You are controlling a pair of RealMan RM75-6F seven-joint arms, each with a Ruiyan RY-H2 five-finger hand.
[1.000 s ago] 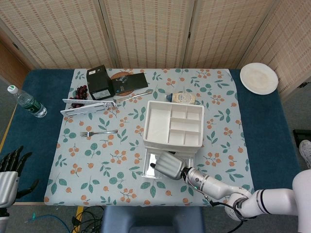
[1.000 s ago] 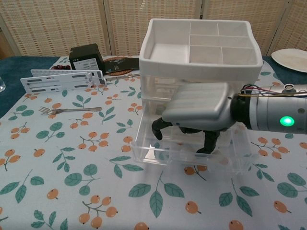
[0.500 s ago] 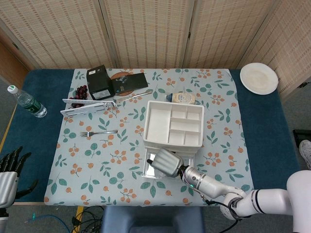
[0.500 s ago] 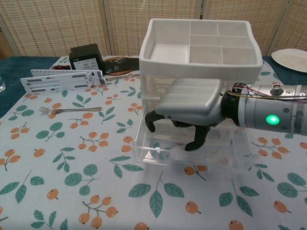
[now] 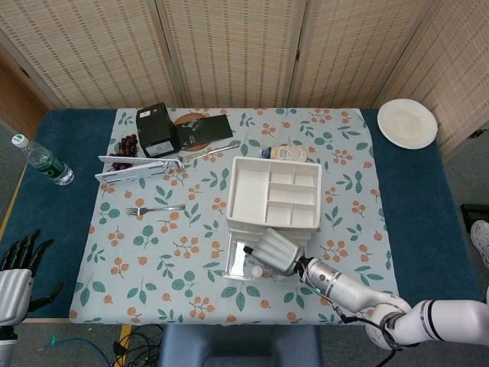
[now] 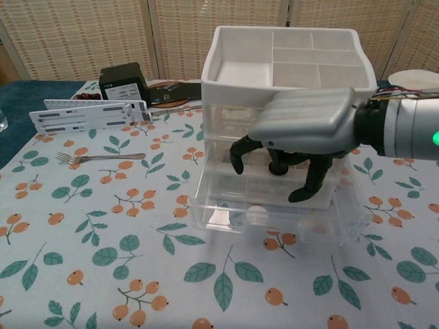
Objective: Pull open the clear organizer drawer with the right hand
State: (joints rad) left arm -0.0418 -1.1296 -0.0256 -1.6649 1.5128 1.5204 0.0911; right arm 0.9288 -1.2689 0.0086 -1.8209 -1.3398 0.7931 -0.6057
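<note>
The clear organizer drawer (image 6: 274, 209) stands pulled out at the near desk (image 5: 428, 206) edge, with the right robot hand (image 6: 302, 133) hovering above it, fingers curled and empty; judged complete, the next move is withdrawal.
</note>
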